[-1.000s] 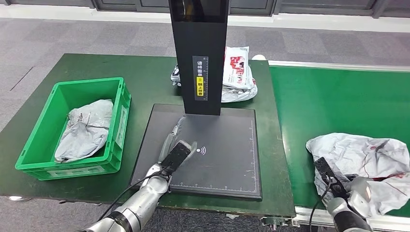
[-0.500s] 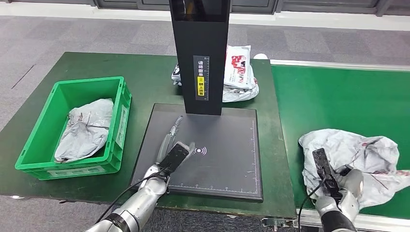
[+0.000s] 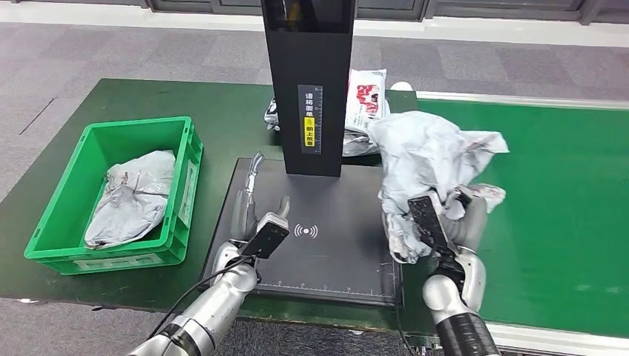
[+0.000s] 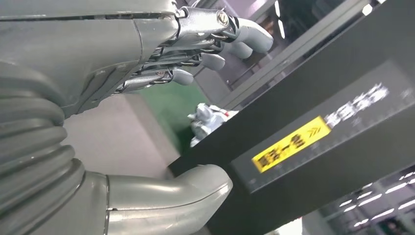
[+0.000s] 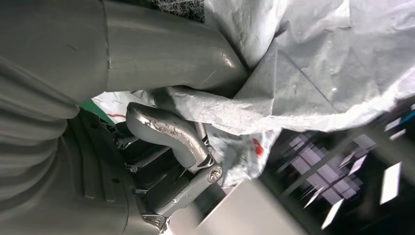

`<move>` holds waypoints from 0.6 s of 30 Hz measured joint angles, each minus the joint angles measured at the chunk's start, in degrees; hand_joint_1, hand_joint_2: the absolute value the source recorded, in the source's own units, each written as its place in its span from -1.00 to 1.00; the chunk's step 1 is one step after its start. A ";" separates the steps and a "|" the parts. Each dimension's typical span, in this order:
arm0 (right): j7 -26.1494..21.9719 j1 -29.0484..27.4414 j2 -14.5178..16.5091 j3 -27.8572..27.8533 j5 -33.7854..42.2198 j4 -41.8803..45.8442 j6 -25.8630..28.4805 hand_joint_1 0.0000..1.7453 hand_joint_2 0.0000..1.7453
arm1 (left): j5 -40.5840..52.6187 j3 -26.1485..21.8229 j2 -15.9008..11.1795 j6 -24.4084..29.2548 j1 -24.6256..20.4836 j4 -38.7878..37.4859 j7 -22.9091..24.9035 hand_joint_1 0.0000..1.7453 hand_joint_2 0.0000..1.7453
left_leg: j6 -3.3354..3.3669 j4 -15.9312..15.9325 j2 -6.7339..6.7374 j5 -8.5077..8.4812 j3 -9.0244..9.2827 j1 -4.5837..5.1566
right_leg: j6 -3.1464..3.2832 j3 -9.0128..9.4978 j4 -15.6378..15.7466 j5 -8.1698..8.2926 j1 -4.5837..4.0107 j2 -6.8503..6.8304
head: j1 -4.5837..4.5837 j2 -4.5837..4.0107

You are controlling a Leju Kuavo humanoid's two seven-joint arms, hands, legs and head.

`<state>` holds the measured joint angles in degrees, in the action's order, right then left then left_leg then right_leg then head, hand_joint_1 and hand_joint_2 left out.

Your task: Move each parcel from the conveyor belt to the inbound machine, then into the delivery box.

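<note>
The right hand (image 3: 454,222) has lifted the grey parcel (image 3: 426,159) off the conveyor belt (image 3: 549,208), clamped on it beside the scanner pad (image 3: 326,252); placing comes next. The left hand (image 3: 248,222) hovers, fingers apart.

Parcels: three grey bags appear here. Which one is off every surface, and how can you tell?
The grey parcel gripped by the right hand, raised above the scanner plate's edge. One parcel lies in the green crate; another rests behind the black column.
</note>
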<state>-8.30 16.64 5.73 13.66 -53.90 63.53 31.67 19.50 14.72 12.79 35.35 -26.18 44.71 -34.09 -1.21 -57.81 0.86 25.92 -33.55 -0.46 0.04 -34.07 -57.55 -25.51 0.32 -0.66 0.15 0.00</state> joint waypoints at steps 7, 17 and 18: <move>-4.17 2.87 2.02 13.61 10.47 -2.75 -10.64 1.00 1.00 | -2.86 0.75 0.02 0.65 -0.90 1.16 -2.15 -1.00 1.00 | 0.00 0.00 -0.06 -0.02 -0.05 0.00 | 0.00 -0.02 0.00 0.00 0.01 -0.05 | 0.00 0.00; -3.87 3.75 3.09 23.72 11.74 -10.74 -18.79 1.00 1.00 | -3.26 1.74 0.11 1.34 -1.28 1.18 -2.77 -1.00 1.00 | 0.00 0.00 -0.12 -0.02 -0.13 0.01 | 0.00 -0.10 0.01 -0.01 0.01 -0.08 | 0.00 0.00; -3.85 3.75 3.14 24.00 11.74 -11.20 -18.89 1.00 1.00 | -3.30 1.84 0.11 1.36 -1.31 1.19 -2.77 -1.00 1.00 | 0.00 0.00 -0.12 -0.02 -0.13 0.01 | 0.00 -0.10 0.01 -0.01 0.01 -0.08 | 0.00 0.00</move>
<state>-12.16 20.39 8.87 37.67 -42.16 52.32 12.78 16.20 16.56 12.90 36.71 -27.49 45.90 -36.85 -1.21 -57.82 0.74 25.90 -33.68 -0.46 0.04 -34.18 -57.54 -25.52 0.34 -0.74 0.15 0.00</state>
